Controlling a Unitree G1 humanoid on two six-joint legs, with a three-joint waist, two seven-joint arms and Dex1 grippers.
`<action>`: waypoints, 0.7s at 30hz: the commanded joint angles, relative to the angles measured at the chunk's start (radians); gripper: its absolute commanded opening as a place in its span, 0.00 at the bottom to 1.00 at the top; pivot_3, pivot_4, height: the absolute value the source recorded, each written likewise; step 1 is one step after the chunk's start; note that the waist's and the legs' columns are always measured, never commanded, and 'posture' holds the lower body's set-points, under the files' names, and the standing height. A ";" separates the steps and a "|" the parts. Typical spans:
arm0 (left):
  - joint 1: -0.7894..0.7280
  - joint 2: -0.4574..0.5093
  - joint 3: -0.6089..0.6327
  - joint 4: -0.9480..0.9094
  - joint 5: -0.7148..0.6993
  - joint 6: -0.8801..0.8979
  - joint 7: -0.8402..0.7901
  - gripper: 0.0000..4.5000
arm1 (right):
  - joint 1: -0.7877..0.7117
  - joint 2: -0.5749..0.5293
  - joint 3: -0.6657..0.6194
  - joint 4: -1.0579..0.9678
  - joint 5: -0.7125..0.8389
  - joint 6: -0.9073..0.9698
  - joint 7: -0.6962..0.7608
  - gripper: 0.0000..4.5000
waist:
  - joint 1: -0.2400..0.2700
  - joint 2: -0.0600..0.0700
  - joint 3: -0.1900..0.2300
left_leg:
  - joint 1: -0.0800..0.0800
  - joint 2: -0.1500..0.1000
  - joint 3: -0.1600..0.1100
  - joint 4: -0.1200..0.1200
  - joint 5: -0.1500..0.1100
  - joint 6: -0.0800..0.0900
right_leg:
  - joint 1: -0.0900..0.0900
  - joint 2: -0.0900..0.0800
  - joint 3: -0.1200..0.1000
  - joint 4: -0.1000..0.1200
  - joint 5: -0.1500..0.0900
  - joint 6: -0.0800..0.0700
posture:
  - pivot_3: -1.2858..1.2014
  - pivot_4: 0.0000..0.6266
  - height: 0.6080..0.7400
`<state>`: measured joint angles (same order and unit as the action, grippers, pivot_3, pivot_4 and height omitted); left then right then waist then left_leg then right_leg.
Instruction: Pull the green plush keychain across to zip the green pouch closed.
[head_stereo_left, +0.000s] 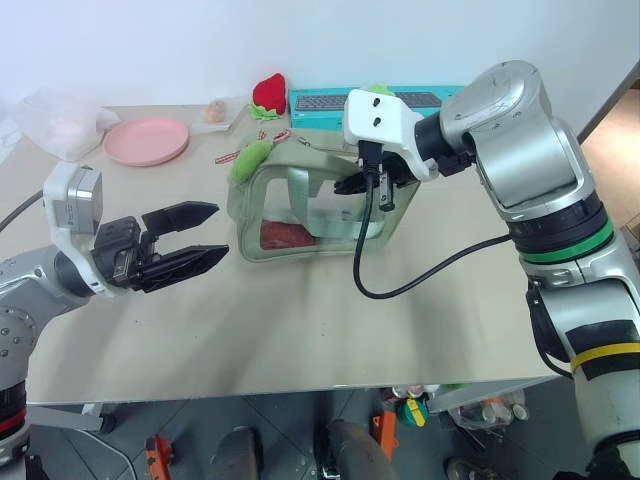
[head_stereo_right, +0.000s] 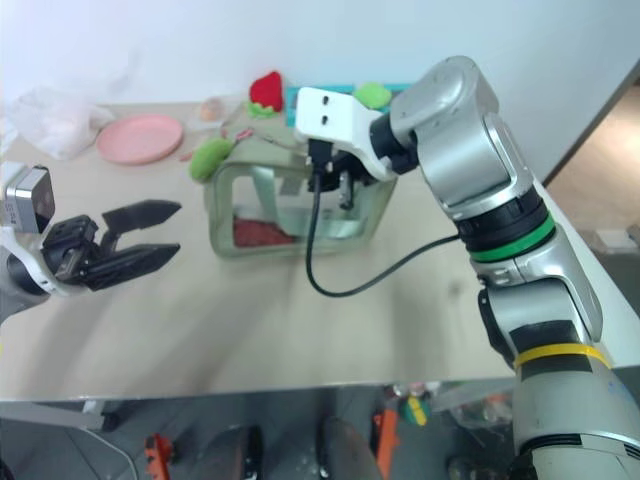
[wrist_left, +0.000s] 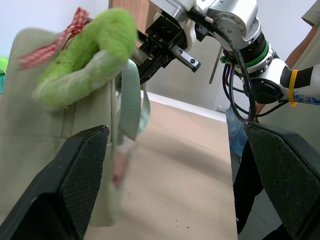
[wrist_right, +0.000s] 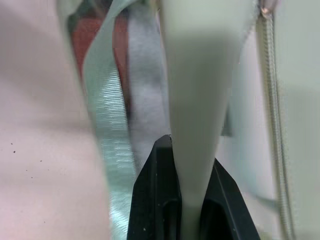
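The green pouch (head_stereo_left: 246, 215) stands upright in the middle of the table, with something red showing through its clear side panel. The green plush keychain (head_stereo_left: 250, 160) lies on the pouch's top left corner, its red-and-white cord (wrist_left: 47, 50) trailing toward the back. My right gripper (head_stereo_left: 365, 185) is over the pouch's right end, its black fingers (wrist_right: 155, 200) shut on a fold of the pouch's pale fabric. My left gripper (head_stereo_left: 218, 232) hovers open just left of the pouch, pointing at it, with nothing between its fingers. The pouch's green strap (wrist_left: 131, 100) hangs beside the plush.
Behind the pouch are a pink plate (head_stereo_left: 146, 140), a red strawberry plush (head_stereo_left: 270, 93), a teal keyboard box (head_stereo_left: 330, 102) and a crumpled plastic bag (head_stereo_left: 55, 120). A black cable (head_stereo_left: 400, 275) loops down from my right wrist over the table in front of the pouch.
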<state>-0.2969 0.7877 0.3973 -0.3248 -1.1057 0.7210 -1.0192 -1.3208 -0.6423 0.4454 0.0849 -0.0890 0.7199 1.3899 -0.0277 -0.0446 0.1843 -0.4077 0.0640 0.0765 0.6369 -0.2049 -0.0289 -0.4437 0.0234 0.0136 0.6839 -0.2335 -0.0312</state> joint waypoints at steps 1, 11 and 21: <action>-0.023 0.003 0.030 -0.015 -0.026 -0.011 0.013 1.00 | -0.008 0.076 0.044 -0.044 -0.011 0.063 -0.048 0.01 | -0.005 0.000 0.000 | 0.000 0.000 0.000 0.000 0.000 0.000 | 0.000 0.000 0.000 0.000 0.000 0.000 | 0.52 0.24 1.00; -0.018 0.020 0.060 -0.035 -0.054 -0.007 0.036 1.00 | 0.017 0.263 -0.021 0.094 0.044 0.170 -0.223 0.29 | -0.016 -0.001 -0.001 | 0.000 0.002 0.000 0.001 0.001 -0.001 | 0.000 -0.001 0.000 0.000 0.001 0.000 | 0.52 0.24 1.00; -0.044 0.052 0.060 -0.042 -0.068 -0.001 0.024 1.00 | -0.079 0.151 -0.338 0.041 0.466 0.412 -0.025 0.98 | -0.013 -0.001 -0.001 | -0.001 0.000 0.000 0.000 0.000 -0.001 | 0.001 -0.003 -0.001 0.000 0.001 0.002 | 0.52 0.24 1.00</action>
<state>-0.3235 0.8148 0.4466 -0.3340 -1.1673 0.7256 -0.9877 -1.3470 -0.4420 0.2177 0.1687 0.2841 1.0980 1.3158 -0.0404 -0.0457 0.1837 -0.4092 0.0640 0.0762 0.6373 -0.2045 -0.0294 -0.4432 0.0204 0.0117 0.6832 -0.2328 -0.0295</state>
